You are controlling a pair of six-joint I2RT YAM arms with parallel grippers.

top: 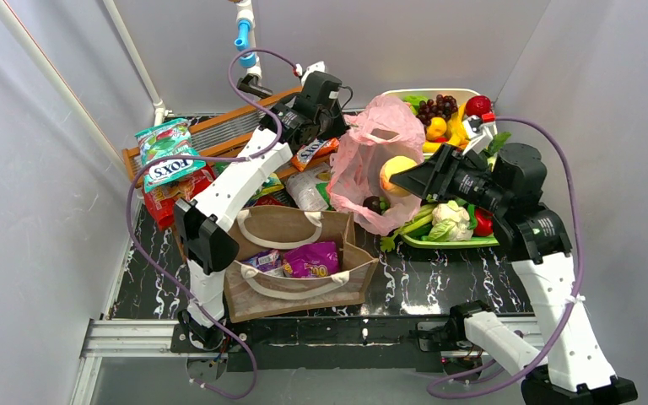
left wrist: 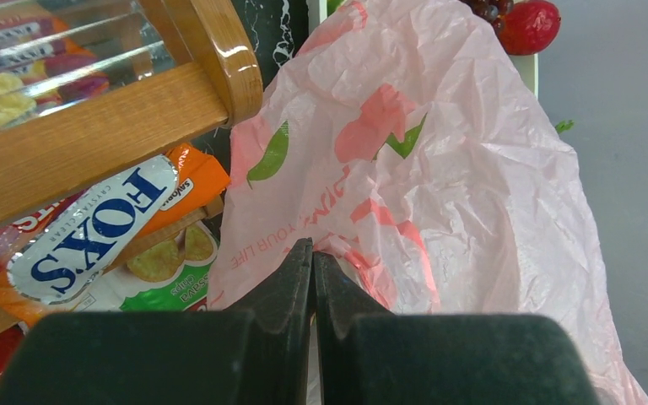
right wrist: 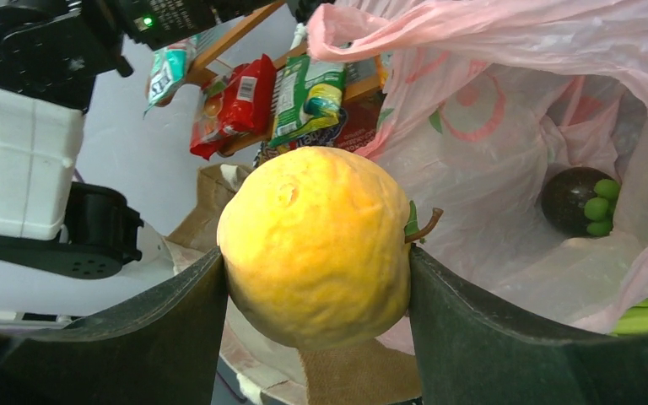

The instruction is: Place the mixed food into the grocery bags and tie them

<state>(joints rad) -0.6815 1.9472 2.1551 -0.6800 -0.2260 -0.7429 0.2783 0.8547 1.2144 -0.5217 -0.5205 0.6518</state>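
Item: yellow-orange fruit [right wrist: 304,219], clamped in my right tool [right wrist: 316,270], poised at the mouth of the pink bag [right wrist: 506,143]; bag interior lies straight ahead; my left tool [left wrist: 313,253], pinched together on the rim, holds it open.

The bag [left wrist: 472,169] is pale pink with red fruit prints and green leaves, the toy fruit [right wrist: 316,245] yellow-orange, the tote [top: 304,295] brown.

Enclosure: plain pale grey walls [top: 34,211] on the left, back and right, evenly lit, with soft shadows. Tabletop [top: 439,283] is black with white marble veining. Aluminium rail [top: 126,337] runs along its near edge. White pipe [top: 139,63] climbs the back-left corner. Wooden slatted rack [top: 219,126] stands at back left.
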